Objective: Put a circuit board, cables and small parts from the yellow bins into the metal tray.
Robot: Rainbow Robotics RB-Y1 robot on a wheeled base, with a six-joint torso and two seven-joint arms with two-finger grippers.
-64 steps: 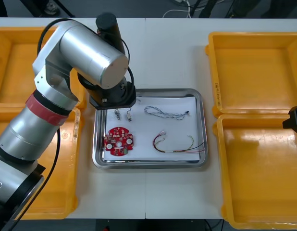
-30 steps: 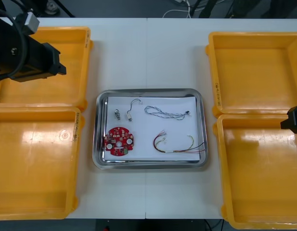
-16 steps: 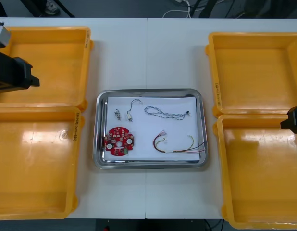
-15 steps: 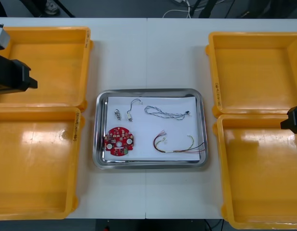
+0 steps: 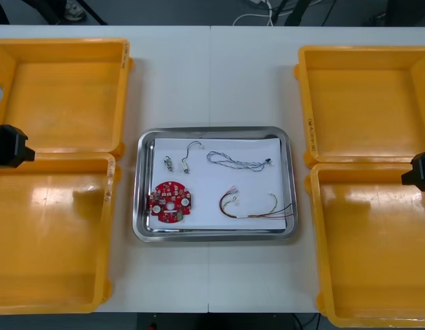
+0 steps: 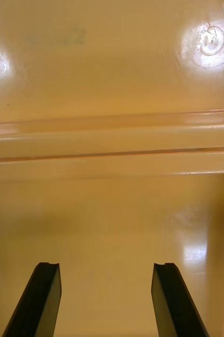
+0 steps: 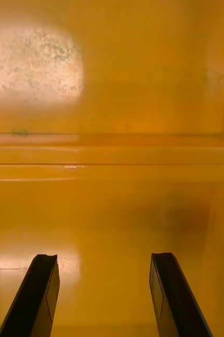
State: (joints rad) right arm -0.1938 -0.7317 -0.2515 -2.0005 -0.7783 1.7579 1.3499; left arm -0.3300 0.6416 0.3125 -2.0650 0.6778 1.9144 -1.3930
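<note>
Circuit board (image 5: 170, 202), at 8 o'clock in the metal tray (image 5: 138, 206): probably light, rigid and fragile; grip by the edge. Twisted blue and white cable (image 5: 236, 162), at 1 o'clock: limp; pinch mid-length. Left gripper (image 7: 102, 258) at the table's 9 o'clock and right gripper (image 6: 107, 266) at 3 o'clock stand wide open and empty over the yellow bins (image 5: 127, 69). Rim labels are too small to read.

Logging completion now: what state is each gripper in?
Left gripper: open, empty, over the left yellow bins.
Right gripper: open, empty, over the right yellow bins.

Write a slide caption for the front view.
Filled metal tray: circuit board, cables, small metal parts; left claw, right claw parked over yellow bins.
</note>
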